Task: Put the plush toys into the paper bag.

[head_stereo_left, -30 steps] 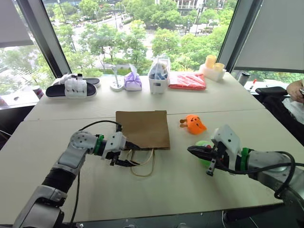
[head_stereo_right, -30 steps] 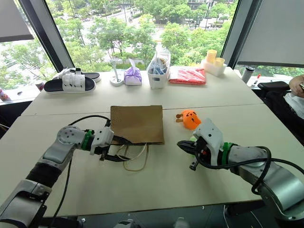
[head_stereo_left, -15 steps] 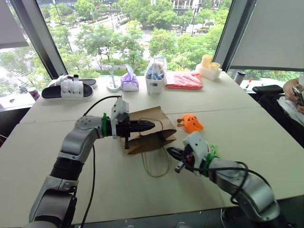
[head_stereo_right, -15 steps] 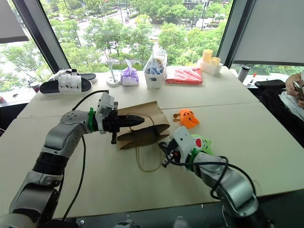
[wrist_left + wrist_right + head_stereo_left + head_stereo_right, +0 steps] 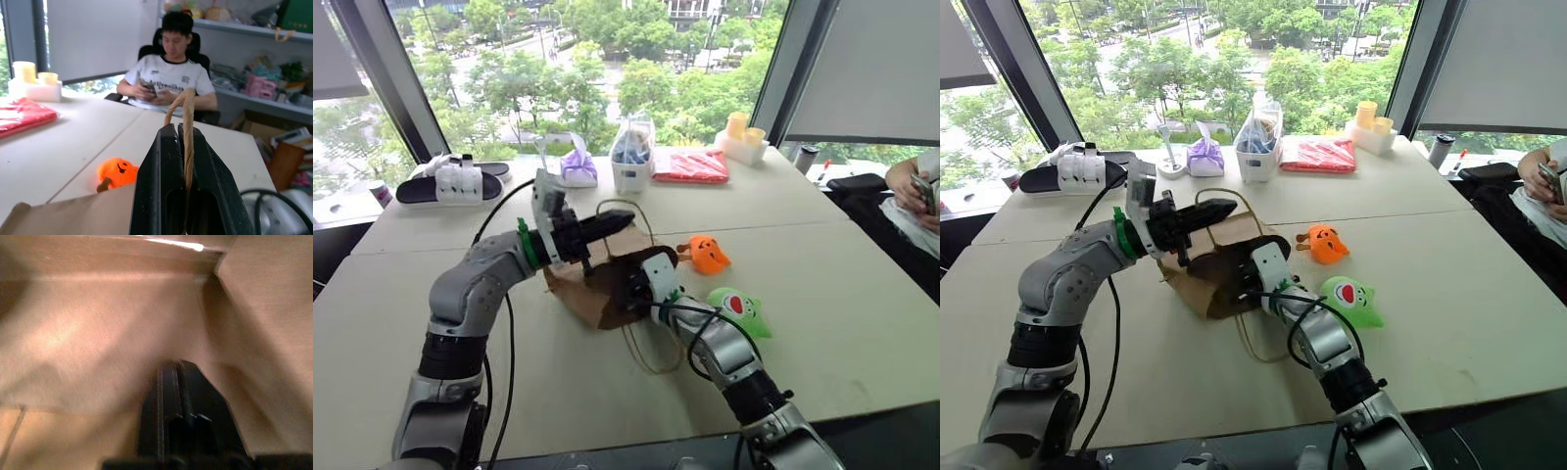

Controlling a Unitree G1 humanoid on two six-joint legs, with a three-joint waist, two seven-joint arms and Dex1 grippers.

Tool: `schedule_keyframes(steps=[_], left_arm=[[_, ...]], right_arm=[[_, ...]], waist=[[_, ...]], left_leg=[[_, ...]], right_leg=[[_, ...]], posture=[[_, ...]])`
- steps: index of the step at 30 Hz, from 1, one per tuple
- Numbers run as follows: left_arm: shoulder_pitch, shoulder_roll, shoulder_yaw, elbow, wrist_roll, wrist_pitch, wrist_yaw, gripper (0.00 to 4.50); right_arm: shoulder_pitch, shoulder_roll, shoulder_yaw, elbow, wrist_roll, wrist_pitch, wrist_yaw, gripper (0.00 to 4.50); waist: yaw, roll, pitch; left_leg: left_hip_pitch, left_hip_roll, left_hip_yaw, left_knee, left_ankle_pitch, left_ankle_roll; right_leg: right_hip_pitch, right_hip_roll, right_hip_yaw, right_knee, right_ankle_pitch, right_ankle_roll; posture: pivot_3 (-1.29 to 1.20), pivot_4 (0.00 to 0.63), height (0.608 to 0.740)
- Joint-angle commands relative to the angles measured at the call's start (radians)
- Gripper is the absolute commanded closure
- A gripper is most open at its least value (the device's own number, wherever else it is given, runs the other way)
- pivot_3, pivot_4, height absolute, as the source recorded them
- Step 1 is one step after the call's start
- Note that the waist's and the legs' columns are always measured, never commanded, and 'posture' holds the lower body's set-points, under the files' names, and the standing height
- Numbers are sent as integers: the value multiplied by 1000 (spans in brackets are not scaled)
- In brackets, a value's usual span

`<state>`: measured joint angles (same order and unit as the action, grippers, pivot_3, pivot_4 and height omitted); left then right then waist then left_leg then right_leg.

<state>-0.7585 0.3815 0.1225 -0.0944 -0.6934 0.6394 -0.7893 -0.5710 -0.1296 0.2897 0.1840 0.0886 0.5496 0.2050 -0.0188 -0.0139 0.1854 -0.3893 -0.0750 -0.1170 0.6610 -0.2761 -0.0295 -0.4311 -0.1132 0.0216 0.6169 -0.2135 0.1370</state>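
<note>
The brown paper bag (image 5: 590, 291) lies near the table's middle, its mouth lifted open toward me. My left gripper (image 5: 178, 128) is shut on one thin cord handle (image 5: 187, 105) and holds it raised above the bag. My right gripper (image 5: 178, 366) is shut and empty, with its fingers reaching into the bag's mouth (image 5: 1234, 279). The orange pumpkin plush toy (image 5: 710, 255) rests on the table just right of the bag. The green plush toy (image 5: 740, 309) lies beside my right forearm, apart from the gripper. The bag's second handle (image 5: 651, 357) trails loose on the table.
Along the far edge by the window stand black-and-white slippers (image 5: 458, 181), a purple pouch (image 5: 578, 168), a clear bag with blue contents (image 5: 633, 155), a red packet (image 5: 695, 164) and yellow cups (image 5: 740, 133). A person (image 5: 168, 73) sits at the table's right.
My left gripper closed on the cord handle and rose, pulling the bag's mouth open. My right gripper swung left, away from the green toy, and went into the bag.
</note>
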Motion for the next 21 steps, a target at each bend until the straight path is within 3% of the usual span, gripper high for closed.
schedule_keyframes(steps=[1,4,9,13,17,20,21], left_arm=[[-105,8,92,36,-12,-57,65,4470],[-149,17,114,78,-17,-67,75,4470],[-55,12,61,-5,-25,-45,36,4470],[84,0,-14,-107,-12,-52,8,4470],[166,-9,-63,-155,12,-84,0,4470],[185,-9,-68,-169,7,-88,-3,4500],[189,-8,-67,-172,5,-88,-5,4500]], right_arm=[[23,-7,11,6,-32,1,28,4500],[45,-18,2,-23,-46,1,42,4500],[52,-36,-40,-141,-36,40,68,4500],[72,-87,-111,-399,25,170,112,4500],[125,-210,-270,-731,158,397,183,4500],[179,-317,-382,-858,211,516,217,3641],[198,-350,-408,-886,226,544,229,3123]], waist=[[0,0,0],[-1,0,0],[-1,1,0],[3,1,0],[8,1,0],[10,1,0],[9,1,0]], left_leg=[[0,0,0,0,0,0],[0,0,1,0,0,0],[0,0,1,-1,3,-5],[-1,0,1,-2,3,-5],[-2,0,0,-2,1,-1],[-1,0,1,-1,0,-1],[-1,-1,1,-1,0,0]], right_leg=[[0,0,0,0,0,0],[0,0,0,0,0,0],[0,0,0,0,0,0],[-1,-1,1,-1,0,0],[-2,-1,0,-1,0,0],[0,-1,0,-2,0,0],[0,-1,0,-2,0,0]], posture=[[0,150,740],[0,150,740],[0,150,740],[0,150,740],[0,150,740],[0,150,740],[0,150,740]])
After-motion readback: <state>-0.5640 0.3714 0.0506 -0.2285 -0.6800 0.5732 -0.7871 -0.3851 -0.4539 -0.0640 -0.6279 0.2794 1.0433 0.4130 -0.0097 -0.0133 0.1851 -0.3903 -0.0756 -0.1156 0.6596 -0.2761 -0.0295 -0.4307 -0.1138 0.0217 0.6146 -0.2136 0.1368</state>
